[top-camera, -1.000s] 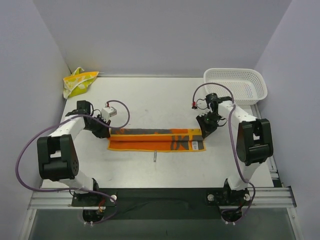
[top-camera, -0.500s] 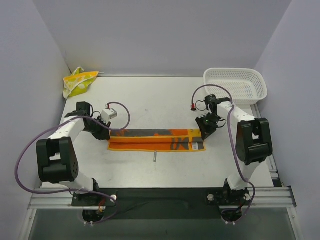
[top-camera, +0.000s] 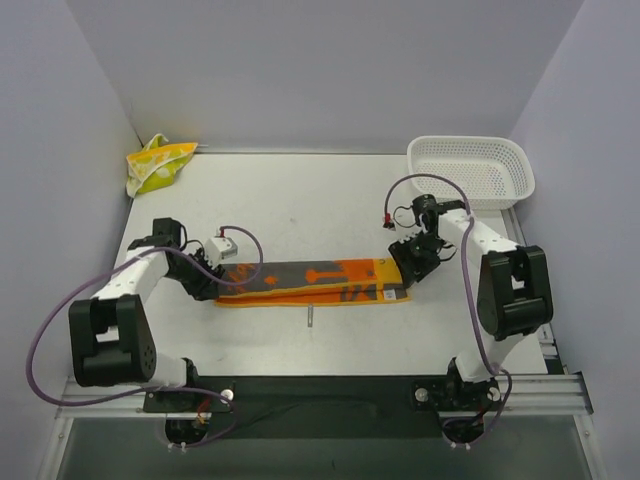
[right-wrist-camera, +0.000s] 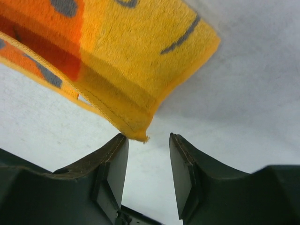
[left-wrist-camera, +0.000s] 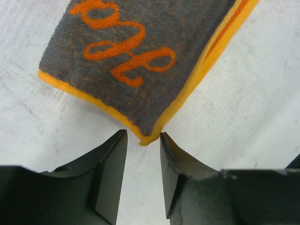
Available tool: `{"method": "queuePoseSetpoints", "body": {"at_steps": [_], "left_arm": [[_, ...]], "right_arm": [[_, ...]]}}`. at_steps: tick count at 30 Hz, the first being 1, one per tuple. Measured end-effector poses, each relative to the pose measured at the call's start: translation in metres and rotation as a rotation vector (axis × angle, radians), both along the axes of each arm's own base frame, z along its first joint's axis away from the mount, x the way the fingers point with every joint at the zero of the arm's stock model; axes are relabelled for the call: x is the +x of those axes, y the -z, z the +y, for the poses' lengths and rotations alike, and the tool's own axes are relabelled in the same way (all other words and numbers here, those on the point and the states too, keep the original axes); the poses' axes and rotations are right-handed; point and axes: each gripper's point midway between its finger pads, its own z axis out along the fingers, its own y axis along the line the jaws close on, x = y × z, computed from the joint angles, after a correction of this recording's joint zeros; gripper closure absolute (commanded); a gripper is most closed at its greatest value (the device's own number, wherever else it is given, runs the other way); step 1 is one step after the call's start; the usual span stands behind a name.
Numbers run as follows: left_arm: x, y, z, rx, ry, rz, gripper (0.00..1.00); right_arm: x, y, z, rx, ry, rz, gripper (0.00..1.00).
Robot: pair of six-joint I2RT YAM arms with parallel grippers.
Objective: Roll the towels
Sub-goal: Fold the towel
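Top: orange towel [top-camera: 310, 282] lies as a folded strip on the surface [top-camera: 330, 200], my left tool [top-camera: 207, 285] and right tool [top-camera: 408, 265] at its ends; yellow towel [top-camera: 158, 163] far-left corner. Left wrist: jaws narrowly parted, corner ungripped. Right wrist: same. I'd roll from one end, tight, edges aligned.

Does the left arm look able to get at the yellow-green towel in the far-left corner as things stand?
Probably yes. The left pincer is open, holding nothing, at the orange towel's end; only bare table lies between it and the yellow-green towel by the wall.
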Motion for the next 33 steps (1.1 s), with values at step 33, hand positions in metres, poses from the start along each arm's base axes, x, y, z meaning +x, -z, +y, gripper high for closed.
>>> {"method": "queuePoseSetpoints", "body": {"at_steps": [33], "left_arm": [[0.026, 0.017, -0.065, -0.035, -0.185, 0.154, 0.51]], "right_arm": [[0.071, 0.018, 0.003, -0.118, 0.12, -0.005, 0.65]]}}
